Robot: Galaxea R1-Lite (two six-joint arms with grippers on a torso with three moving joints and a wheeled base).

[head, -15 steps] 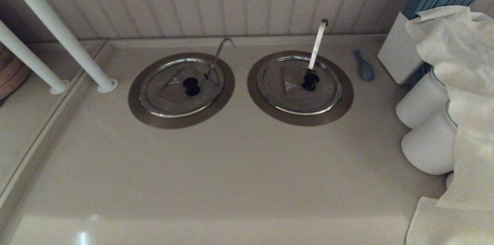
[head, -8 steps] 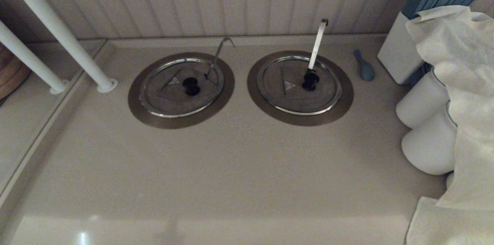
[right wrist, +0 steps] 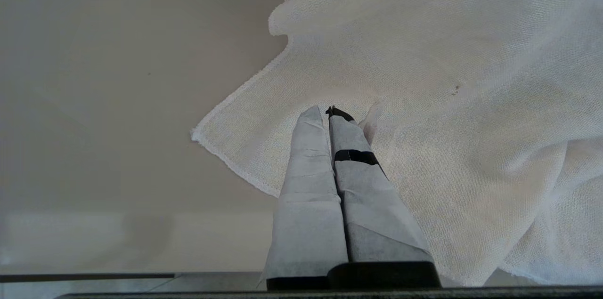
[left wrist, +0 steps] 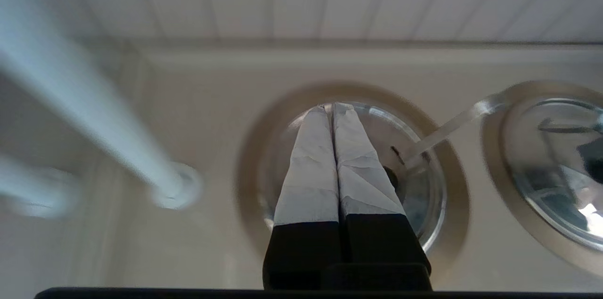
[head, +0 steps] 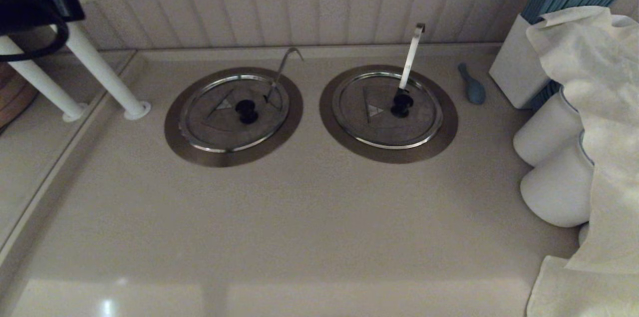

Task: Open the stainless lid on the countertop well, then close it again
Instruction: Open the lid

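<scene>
The stainless lid (head: 214, 127) lies flat and closed on the left countertop well, inside its brownish collar (head: 234, 158). Its black knob (head: 246, 111) sits at the centre, and the thin grey hooked handle (head: 285, 66) rises at its far edge. A black part of my left arm (head: 30, 2) shows high at the head view's top left. In the left wrist view my left gripper (left wrist: 333, 107) is shut and empty, up in the air over the lid (left wrist: 424, 195), half hiding the knob (left wrist: 392, 177). My right gripper (right wrist: 327, 110) is shut and empty above a white cloth (right wrist: 447, 77).
The twin lid (head: 379, 130) with the broad bright handle (head: 412, 55) lies to the right. Two white posts (head: 102, 75) stand at the left. At the right are a blue spoon (head: 472, 86), a white box of blue sticks (head: 516, 70), white cylinders (head: 549, 130) and a draped cloth (head: 599, 107).
My left arm has come into the head view at the top left, where only the white posts showed before. The lids have not moved.
</scene>
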